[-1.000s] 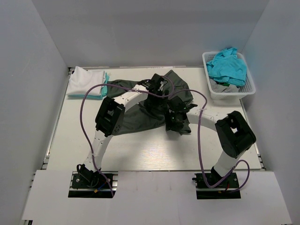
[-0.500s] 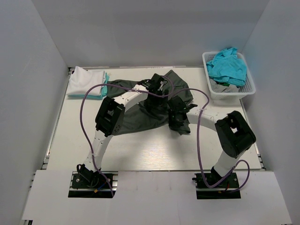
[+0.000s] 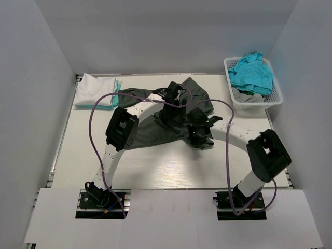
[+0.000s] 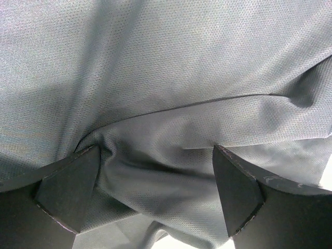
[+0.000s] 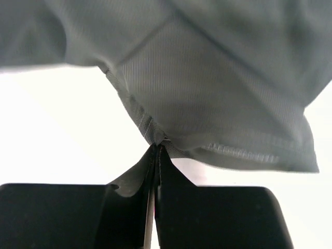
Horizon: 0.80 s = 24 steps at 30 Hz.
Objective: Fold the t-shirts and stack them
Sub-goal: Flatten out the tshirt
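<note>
A dark charcoal t-shirt lies crumpled across the middle of the table. My left gripper is pressed down on its centre, open, with rumpled charcoal cloth between the spread fingers. My right gripper is at the shirt's near right edge, shut on the stitched hem corner. A folded white t-shirt lies on a folded turquoise one at the far left. More turquoise t-shirts are heaped in the basket.
A white plastic lattice basket stands at the far right against the wall. Purple cables loop from both arms over the table. White walls close in the left, back and right sides.
My right gripper has shut on the charcoal shirt's hem, and the right arm's elbow has swung out to the right. The left arm has not moved.
</note>
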{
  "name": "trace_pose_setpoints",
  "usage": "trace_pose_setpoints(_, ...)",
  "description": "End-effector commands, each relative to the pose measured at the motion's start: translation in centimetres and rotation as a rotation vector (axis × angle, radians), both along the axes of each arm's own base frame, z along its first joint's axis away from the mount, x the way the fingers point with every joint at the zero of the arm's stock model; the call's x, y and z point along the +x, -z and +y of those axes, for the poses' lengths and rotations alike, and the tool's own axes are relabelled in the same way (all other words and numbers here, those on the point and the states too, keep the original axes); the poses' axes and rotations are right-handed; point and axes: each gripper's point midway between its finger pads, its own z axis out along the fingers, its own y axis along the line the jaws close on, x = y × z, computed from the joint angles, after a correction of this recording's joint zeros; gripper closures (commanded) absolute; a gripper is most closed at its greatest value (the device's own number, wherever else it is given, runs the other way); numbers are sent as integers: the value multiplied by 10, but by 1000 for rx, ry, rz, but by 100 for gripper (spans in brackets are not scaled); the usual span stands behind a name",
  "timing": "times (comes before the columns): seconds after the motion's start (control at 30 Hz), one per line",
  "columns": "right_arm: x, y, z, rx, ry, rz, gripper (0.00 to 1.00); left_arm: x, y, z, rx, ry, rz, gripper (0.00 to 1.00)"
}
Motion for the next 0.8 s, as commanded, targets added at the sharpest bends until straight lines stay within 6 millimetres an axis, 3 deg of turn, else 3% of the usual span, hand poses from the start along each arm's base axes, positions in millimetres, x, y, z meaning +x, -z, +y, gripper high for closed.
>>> trace_pose_setpoints(0.0,-34,-3,-11,-24,-59,64,100,-7,41,15,86,-24,63,0)
trace_pose_setpoints(0.13,-64,10,-26,-67,-57,143,100,-7,43,17,96,-36,69,0)
trace_pose_setpoints(0.27,-85,10,-29,-62,-66,180,100,-10,52,21,122,-39,90,0)
trace_pose_setpoints(0.43,-109,7,-20,7,-115,227,100,-11,55,21,126,-48,100,0)
trace_pose_setpoints(0.53,-121,1,-14,56,-151,255,80,-12,55,20,119,-44,106,0)
trace_pose_setpoints(0.6,-115,-7,-9,79,-149,234,76,-19,58,23,126,-32,122,0)
trace_pose_setpoints(0.67,-100,-23,-7,82,-140,162,70,-17,46,16,80,-12,100,0)
trace_pose_setpoints(0.77,-65,-55,-2,80,-87,16,58,-15,32,14,56,3,72,0)
